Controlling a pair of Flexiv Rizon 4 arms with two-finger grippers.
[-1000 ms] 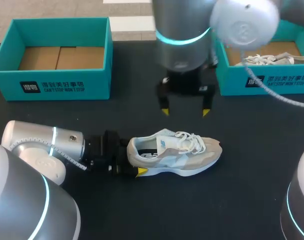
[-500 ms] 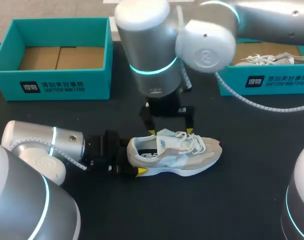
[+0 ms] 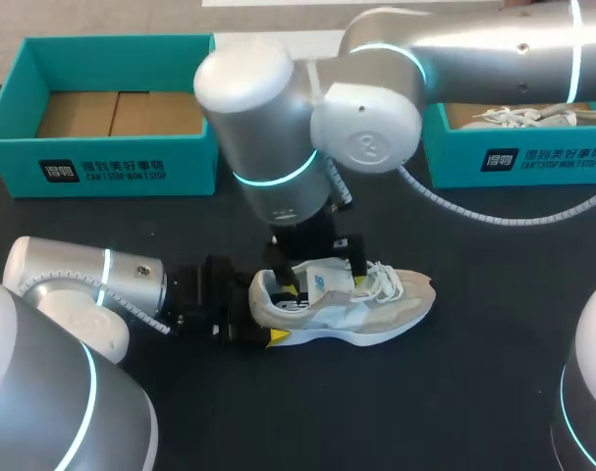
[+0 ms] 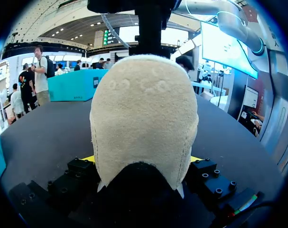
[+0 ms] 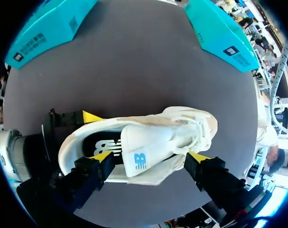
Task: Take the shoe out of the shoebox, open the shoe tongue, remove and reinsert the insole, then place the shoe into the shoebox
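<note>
A white and beige shoe (image 3: 376,304) lies on its sole on the black table, toe to the right. My left gripper (image 3: 261,312) is shut on its heel; in the left wrist view the heel (image 4: 144,109) fills the gap between the fingers of the left gripper (image 4: 143,159). My right gripper (image 3: 315,275) hangs open over the shoe's mouth. In the right wrist view its yellow tips stand either side of the raised tongue (image 5: 139,149) without closing on it. The right gripper (image 5: 149,159) looks down on the black insole (image 5: 103,145) inside the shoe (image 5: 181,123).
A teal shoebox (image 3: 111,162) with a bare cardboard floor stands at the back left. A second teal box (image 3: 518,157) at the back right holds another white shoe (image 3: 523,116). The right arm's elbow stretches across the table's back.
My right arm swung left and down from the back middle of the table until its open fingers came over the shoe's tongue. The left gripper and the shoe stayed put.
</note>
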